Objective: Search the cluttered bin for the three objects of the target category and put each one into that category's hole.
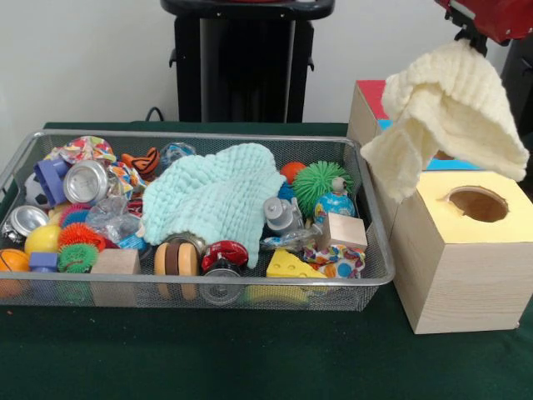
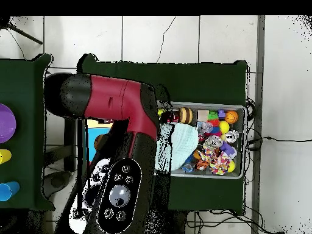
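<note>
At the left of the front view, a wire mesh bin (image 1: 371, 279) is seen on a dark green table (image 1: 250, 358), packed with clutter. Along its left end a silver can (image 1: 85, 181), a purple block (image 1: 48, 179), a yellow ball (image 1: 42, 239) and spiky red and green rings (image 1: 79, 246) are crowded together. Near the front wall a plain wooden cube (image 1: 115, 265) and a wooden wheel toy (image 1: 176, 258) are found. Across the middle of the bin a mint-green cloth (image 1: 212, 196) is draped over other items. Further right, a yellow cheese wedge (image 1: 291, 267), a green spiky ball (image 1: 321, 185) and a second wooden cube (image 1: 343, 231) are visible.

Right of the bin, a wooden box with a yellow top (image 1: 462, 258) is placed, a round hole (image 1: 477, 203) cut in its lid. Behind it, boxes with blue and red tops are partly hidden. Above the yellow box, a pale yellow cloth (image 1: 445, 121) is hung from the gripper (image 1: 469, 39) at the upper right, so the jaws are closed on it, though they are mostly covered. In the overhead view, the red arm (image 2: 119, 140) is laid over the boxes, and the gripper cannot be made out.
</note>
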{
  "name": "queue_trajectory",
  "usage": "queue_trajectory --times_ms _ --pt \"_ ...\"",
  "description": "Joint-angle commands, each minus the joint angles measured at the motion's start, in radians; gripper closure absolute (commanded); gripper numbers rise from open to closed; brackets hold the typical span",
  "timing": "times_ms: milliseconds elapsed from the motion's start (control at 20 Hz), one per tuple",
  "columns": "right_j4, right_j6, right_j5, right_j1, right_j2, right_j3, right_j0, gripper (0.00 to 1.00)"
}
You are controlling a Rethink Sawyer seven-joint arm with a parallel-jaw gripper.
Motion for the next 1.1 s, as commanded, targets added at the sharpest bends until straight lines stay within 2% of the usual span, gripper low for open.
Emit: queue_trajectory --times_ms 50,300,600,850,950,1100 --pt "-0.051 0.037 -0.106 0.066 0.095 0.127 0.013 1.0" --pt "-0.054 0.053 -0.142 0.112 0.09 0.093 0.019 1.0" --pt "-0.049 0.056 -0.125 0.159 0.088 0.027 0.009 1.0" --pt "-0.039 0.061 -0.149 0.179 0.09 0.02 0.006 1.0" --pt "-0.035 0.086 -0.152 0.179 0.08 0.026 0.023 1.0" --pt "-0.024 0.138 -0.105 0.182 0.061 0.002 0.052 1.0"
